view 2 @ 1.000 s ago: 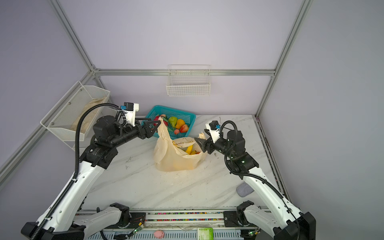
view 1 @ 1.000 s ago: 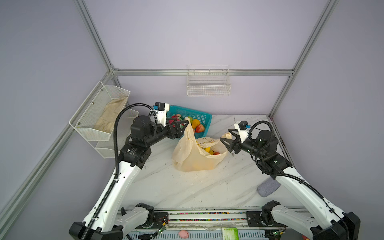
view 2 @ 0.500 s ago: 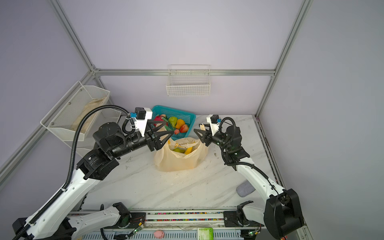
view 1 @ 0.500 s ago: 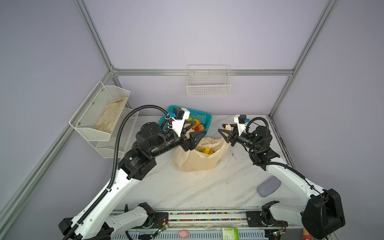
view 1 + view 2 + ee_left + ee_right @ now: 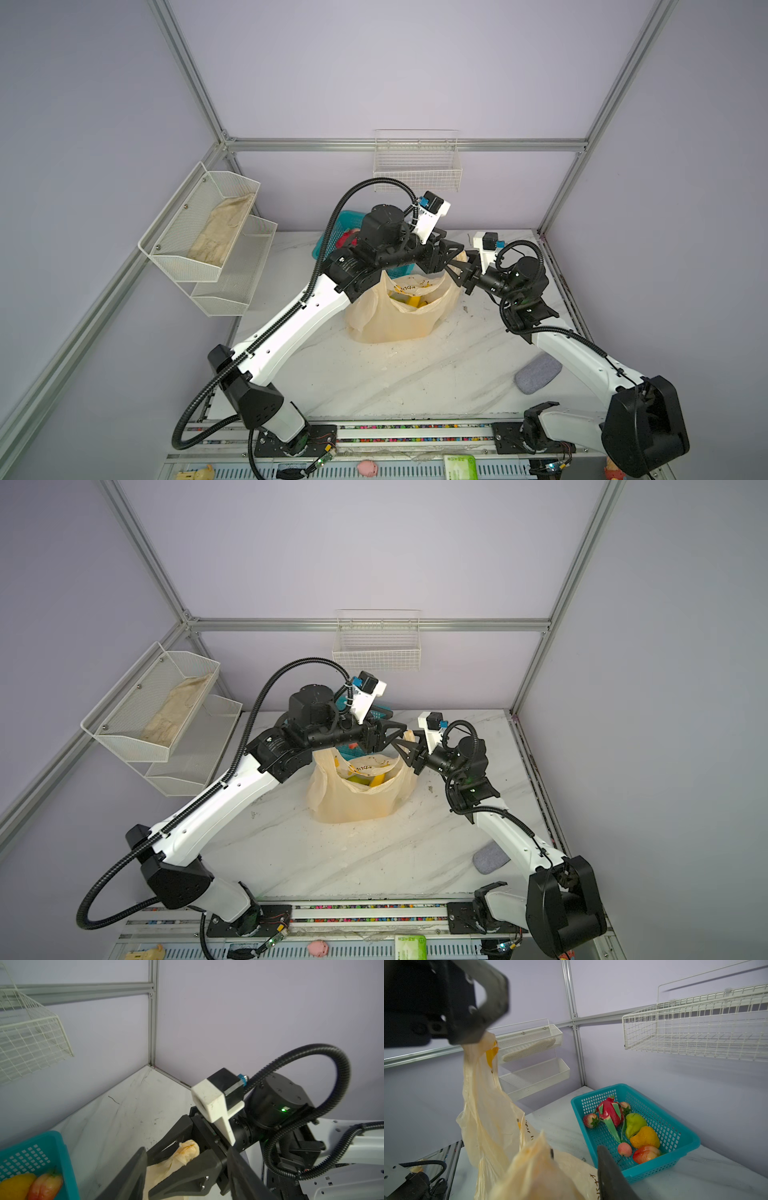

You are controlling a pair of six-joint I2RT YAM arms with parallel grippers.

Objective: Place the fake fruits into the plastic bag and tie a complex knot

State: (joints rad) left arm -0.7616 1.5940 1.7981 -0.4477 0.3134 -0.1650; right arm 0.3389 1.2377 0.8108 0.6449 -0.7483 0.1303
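Observation:
The plastic bag (image 5: 395, 320) (image 5: 357, 800) stands mid-table with yellow fake fruits (image 5: 409, 299) inside. Above its mouth my two grippers meet tip to tip. My right gripper (image 5: 463, 272) (image 5: 550, 1159) is shut on one bunched handle, whose end (image 5: 187, 1151) pokes out between its fingers. My left gripper (image 5: 451, 259) (image 5: 186, 1148) stands open around that handle and the right gripper's finger. The other handle strip (image 5: 481, 1076) hangs taut from it. No knot in view. A dragon fruit (image 5: 609, 1112), pears (image 5: 634, 1124) and strawberries (image 5: 590, 1121) lie in the teal basket (image 5: 675, 1159).
A white mesh shelf holding a beige cloth (image 5: 220, 232) hangs on the left wall. A wire basket (image 5: 417, 166) hangs on the back wall. A grey pad (image 5: 538, 374) lies at the table's front right. Small items sit on the front rail (image 5: 368, 467).
My left gripper has swung right across the bag's mouth, taking a handle strip along. My right gripper has shifted only slightly with its handle. Both sets of jaws have narrowed.

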